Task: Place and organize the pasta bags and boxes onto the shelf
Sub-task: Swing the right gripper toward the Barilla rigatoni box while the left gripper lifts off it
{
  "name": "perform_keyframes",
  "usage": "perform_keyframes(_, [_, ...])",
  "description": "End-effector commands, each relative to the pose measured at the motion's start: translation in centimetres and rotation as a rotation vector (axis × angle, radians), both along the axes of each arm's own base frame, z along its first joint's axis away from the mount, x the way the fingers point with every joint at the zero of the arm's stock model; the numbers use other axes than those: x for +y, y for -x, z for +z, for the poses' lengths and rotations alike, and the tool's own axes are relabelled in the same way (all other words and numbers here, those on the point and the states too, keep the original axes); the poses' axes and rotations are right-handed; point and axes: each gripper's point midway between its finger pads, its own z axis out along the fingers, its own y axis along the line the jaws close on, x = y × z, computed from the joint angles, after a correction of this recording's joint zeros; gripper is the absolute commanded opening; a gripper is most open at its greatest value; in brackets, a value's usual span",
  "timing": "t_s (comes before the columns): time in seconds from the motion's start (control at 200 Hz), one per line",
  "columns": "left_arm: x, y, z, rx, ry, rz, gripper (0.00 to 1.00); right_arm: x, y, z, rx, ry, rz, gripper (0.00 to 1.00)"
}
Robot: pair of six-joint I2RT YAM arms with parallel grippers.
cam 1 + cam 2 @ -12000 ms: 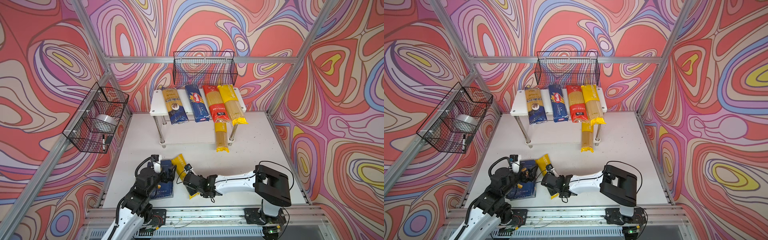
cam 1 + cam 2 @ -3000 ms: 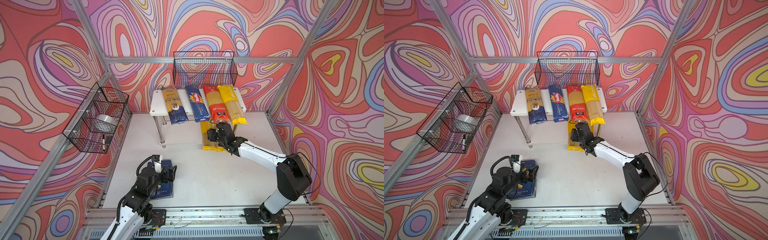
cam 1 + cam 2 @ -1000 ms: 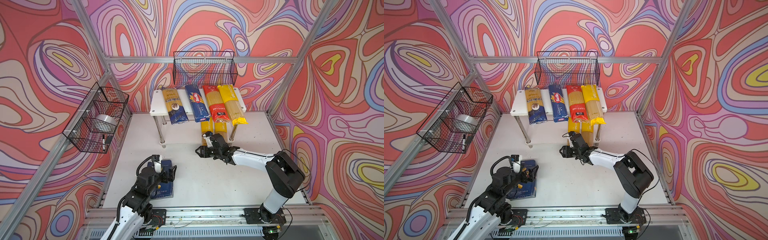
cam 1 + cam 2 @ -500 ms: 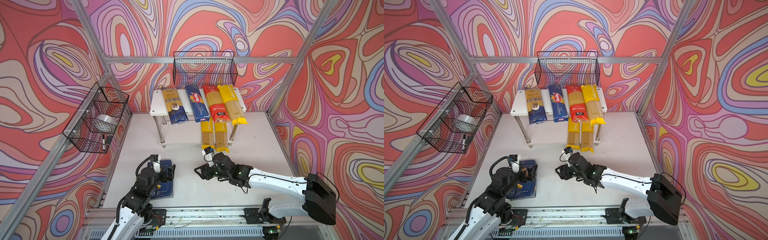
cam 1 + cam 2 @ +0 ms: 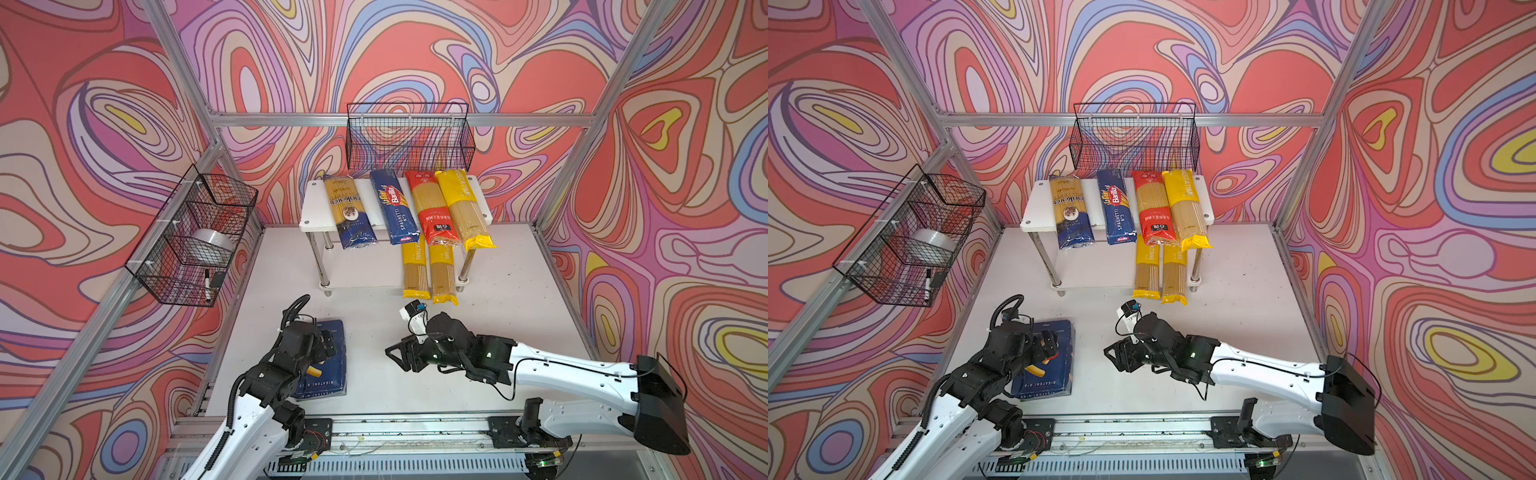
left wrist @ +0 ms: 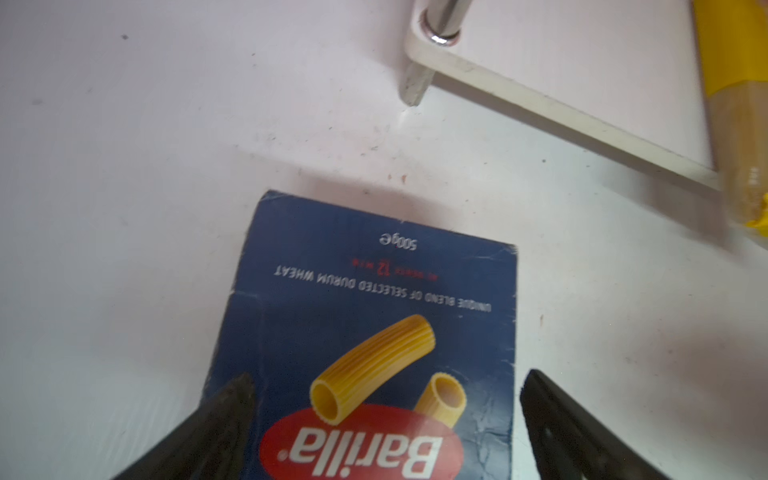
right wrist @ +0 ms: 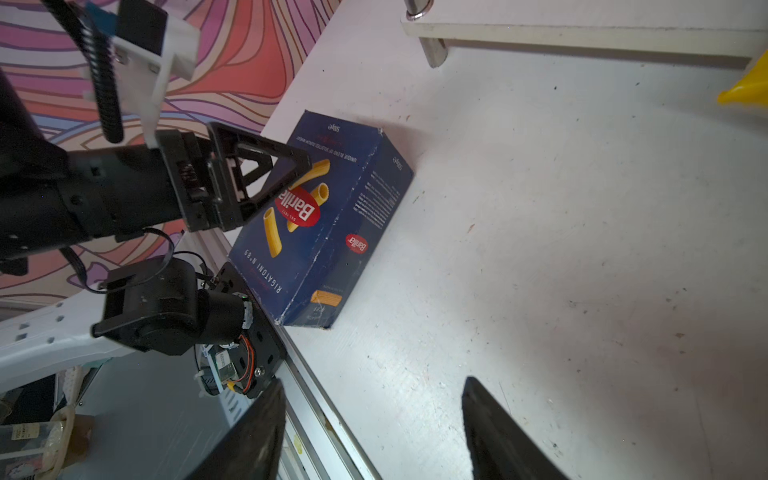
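Currently, the rigatoni box (image 5: 336, 378) (image 5: 1054, 378) lies flat on the table (image 5: 498, 291), label up. It sits near the front edge on the left, well apart from the shelf (image 5: 313, 208).

In both top views you see the left gripper (image 5: 326, 347) (image 5: 1048, 343) over the far half of this box. In the left wrist view its jaws stand apart across the box's width. One fingertip sits over one long edge and the other just outside the opposite edge. The fingers do not touch the box.

The right gripper (image 5: 399, 355) (image 5: 1115, 355) hovers over bare table near the middle. It is apart from the rigatoni box and points toward it. In the right wrist view its jaws are spread and nothing sits between them.

Check the upper board (image 5: 316, 216). From left to right it carries the blue bag (image 5: 349, 216), the spaghetti box (image 5: 392, 208), the red bag (image 5: 432, 212) and the upper yellow bag (image 5: 463, 208). All four lie lengthwise, front to back, and their front ends overhang the board's front edge. The red bag and the upper yellow bag touch along their long sides.

Check the lower board (image 5: 361, 270). The left lower bag (image 5: 414, 266) and the right lower bag (image 5: 444, 270), both yellow, lie side by side at its right end. Their front ends stick out past the board's front edge.
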Motion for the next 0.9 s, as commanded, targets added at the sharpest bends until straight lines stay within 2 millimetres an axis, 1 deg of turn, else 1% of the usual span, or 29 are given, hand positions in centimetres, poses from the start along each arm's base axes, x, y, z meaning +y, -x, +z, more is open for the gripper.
perform_keyframes(0.0, [2.4, 1.9, -0.3, 0.023, -0.010, 0.147, 1.00, 1.0, 0.4, -0.3, -0.004, -0.023, 0.038, 0.69])
perform_keyframes(0.07, [2.9, 2.2, -0.1, -0.016, 0.019, 0.190, 1.00, 2.1, 0.4, -1.0, -0.003, -0.023, 0.076, 0.69])
perform_keyframes(0.16, [3.7, 2.7, 0.7, -0.077, 0.048, 0.239, 1.00, 3.9, 0.6, -1.0, 0.011, -0.042, 0.129, 0.69])
perform_keyframes(0.245, [3.8, 2.7, 1.4, -0.130, 0.079, 0.254, 1.00, 5.3, 0.8, -1.0, 0.029, -0.075, 0.168, 0.69])
perform_keyframes(0.371, [4.3, 2.7, 1.8, -0.112, 0.046, 0.270, 1.00, 6.6, 0.6, -1.6, 0.051, -0.069, 0.181, 0.69])
perform_keyframes(0.471, [4.4, 2.0, 2.5, -0.108, -0.002, 0.252, 1.00, 7.2, 0.3, -2.1, 0.055, -0.076, 0.183, 0.69])
perform_keyframes(0.531, [4.7, 1.9, 2.1, -0.082, -0.027, 0.260, 1.00, 7.6, 0.1, -2.4, 0.050, -0.078, 0.183, 0.70])
perform_keyframes(0.541, [4.6, 1.6, 3.1, -0.100, -0.016, 0.262, 1.00, 7.7, 0.0, -2.5, 0.048, -0.079, 0.182, 0.70])
perform_keyframes(0.556, [4.6, 1.4, 3.4, -0.103, -0.016, 0.262, 1.00, 7.8, -0.1, -2.6, 0.046, -0.077, 0.185, 0.70])
perform_keyframes(0.611, [4.5, 0.9, 3.4, -0.085, -0.007, 0.252, 1.00, 8.3, -0.5, -3.4, 0.054, -0.063, 0.180, 0.70])
perform_keyframes(0.671, [4.2, 0.3, 2.9, -0.064, 0.028, 0.236, 1.00, 9.0, -0.6, -4.1, 0.076, -0.057, 0.199, 0.70])
perform_keyframes(0.766, [4.1, -0.4, 1.9, -0.030, 0.096, 0.232, 1.00, 10.1, -0.5, -4.4, 0.105, -0.074, 0.225, 0.70])
perform_keyframes(0.846, [4.1, -1.0, 2.2, -0.048, 0.124, 0.226, 1.00, 10.5, -0.4, -4.5, 0.116, -0.082, 0.225, 0.70])
perform_keyframes(0.856, [4.1, -0.8, 1.1, -0.025, 0.121, 0.225, 1.00, 10.5, -0.4, -4.6, 0.117, -0.082, 0.225, 0.70])
perform_keyframes(0.891, [4.0, -0.8, 0.7, -0.020, 0.124, 0.220, 1.00, 10.5, -0.6, -4.7, 0.116, -0.083, 0.219, 0.70])
